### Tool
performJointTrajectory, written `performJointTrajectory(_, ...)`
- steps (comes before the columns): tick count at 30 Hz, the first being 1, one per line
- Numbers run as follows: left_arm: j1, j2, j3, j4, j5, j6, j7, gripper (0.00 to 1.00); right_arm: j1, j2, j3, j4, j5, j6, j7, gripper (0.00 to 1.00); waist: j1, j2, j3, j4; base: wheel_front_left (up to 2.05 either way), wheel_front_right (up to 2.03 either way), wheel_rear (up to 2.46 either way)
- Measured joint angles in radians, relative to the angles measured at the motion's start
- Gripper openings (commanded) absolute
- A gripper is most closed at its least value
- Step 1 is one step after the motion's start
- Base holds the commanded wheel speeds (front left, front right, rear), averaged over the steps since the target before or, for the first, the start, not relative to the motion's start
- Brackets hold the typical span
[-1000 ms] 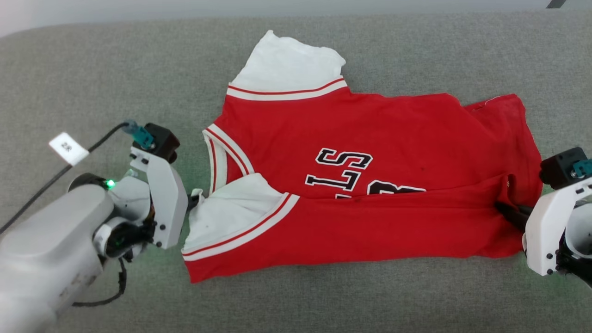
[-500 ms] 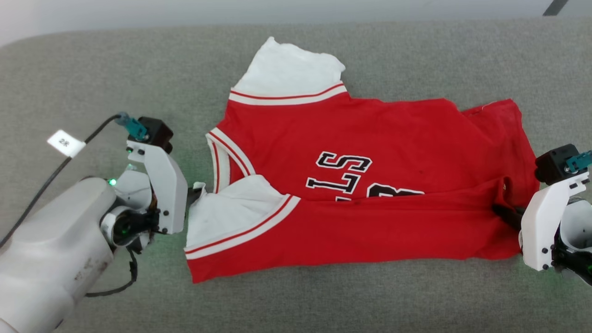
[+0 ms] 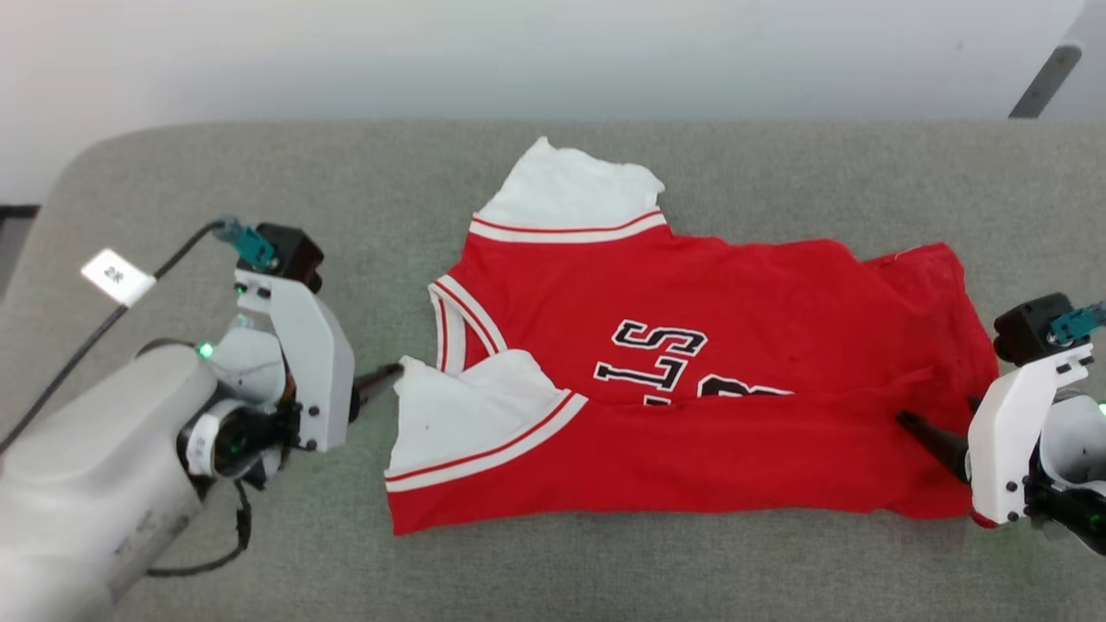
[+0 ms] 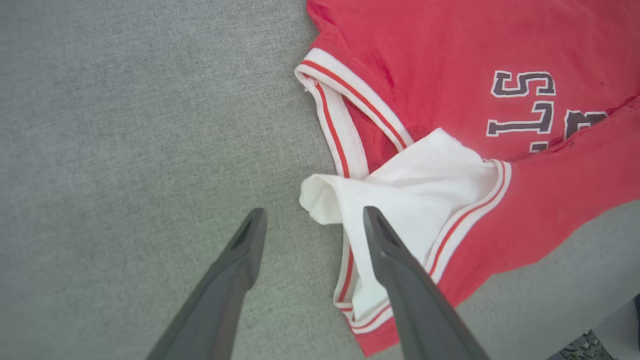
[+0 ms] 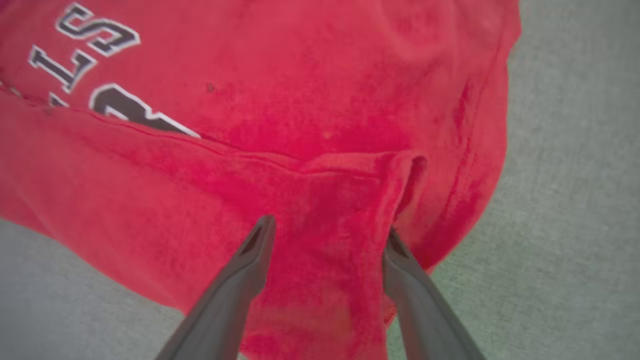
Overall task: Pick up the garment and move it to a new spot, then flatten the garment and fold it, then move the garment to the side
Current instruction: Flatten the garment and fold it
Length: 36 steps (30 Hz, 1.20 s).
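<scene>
The garment (image 3: pixel 691 345) lies flat on the grey cloth surface, a red shirt with white sleeves. Its near long edge is folded up over the black lettering (image 3: pixel 657 363). My left gripper (image 3: pixel 384 380) is open just off the near white sleeve (image 3: pixel 467 415). In the left wrist view the sleeve's corner (image 4: pixel 325 200) lies just past the left gripper (image 4: pixel 314 215), and one finger overlaps the sleeve. My right gripper (image 3: pixel 920 428) stands open at the hem end. In the right wrist view a fold of red cloth (image 5: pixel 350 200) lies between the right gripper (image 5: pixel 328 227) fingers, ungripped.
The grey padded surface (image 3: pixel 259 173) ends at a rounded corner far left and at a far edge below a pale wall. A cable with a white tag (image 3: pixel 117 276) trails from my left arm. A dark strut (image 3: pixel 1041 82) stands at the top right.
Both grippers have gone from shut to open and let go of the sleeve and the hem. The head camera has shifted, so the whole picture sits lower.
</scene>
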Motion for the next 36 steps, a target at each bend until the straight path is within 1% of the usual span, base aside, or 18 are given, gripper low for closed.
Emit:
performJointTrajectory(5,0.04,0.042,-0.003,-0.113,-0.018,0.066,0.034,1.0,0.005,0.007,-0.036,-0.04,-0.029,0.0,-0.072,1.0,0.0,0.0,-0.041,0.001,0.0,0.0,0.0)
performJointTrajectory(11,0.099,0.091,-0.014,-0.193,-0.069,0.144,0.092,1.0,0.028,0.023,-0.098,-0.112,-0.08,0.0,-0.192,1.0,0.0,0.0,-0.068,-0.022,0.0,0.0,0.0)
performJointTrajectory(16,0.137,0.121,-0.028,-0.235,-0.103,0.202,0.142,1.0,0.075,0.051,-0.197,-0.183,-0.131,0.0,-0.271,1.0,0.0,0.0,-0.079,-0.053,0.0,0.0,0.0)
performJointTrajectory(21,0.168,0.142,-0.035,-0.26,-0.122,0.239,0.159,1.0,0.16,0.103,-0.314,-0.27,-0.183,0.0,-0.28,1.0,0.0,0.0,-0.087,-0.085,0.0,0.0,0.0)
performJointTrajectory(24,0.187,0.143,-0.036,-0.259,-0.122,0.238,0.144,1.0,0.223,0.14,-0.396,-0.329,-0.204,0.0,-0.27,1.0,0.0,0.0,-0.088,-0.1,0.0,0.0,0.0)
performJointTrajectory(27,0.205,0.141,-0.04,-0.222,-0.121,0.234,0.122,1.0,0.288,0.189,-0.473,-0.387,-0.229,0.0,-0.253,1.0,0.0,-0.0001,-0.084,-0.113,0.0,0.0,0.0)
performJointTrajectory(32,0.243,0.117,-0.035,-0.136,-0.135,0.21,0.09,1.0,0.381,0.269,-0.561,-0.458,-0.25,0.0,-0.222,1.0,0.0,0.0,-0.072,-0.131,0.0,0.0,0.0)
performJointTrajectory(36,0.255,0.095,-0.021,-0.075,-0.153,0.171,0.059,1.0,0.428,0.322,-0.593,-0.506,-0.26,0.0,-0.185,1.0,0.0,0.0,-0.063,-0.145,0.0,0.0,0.0)
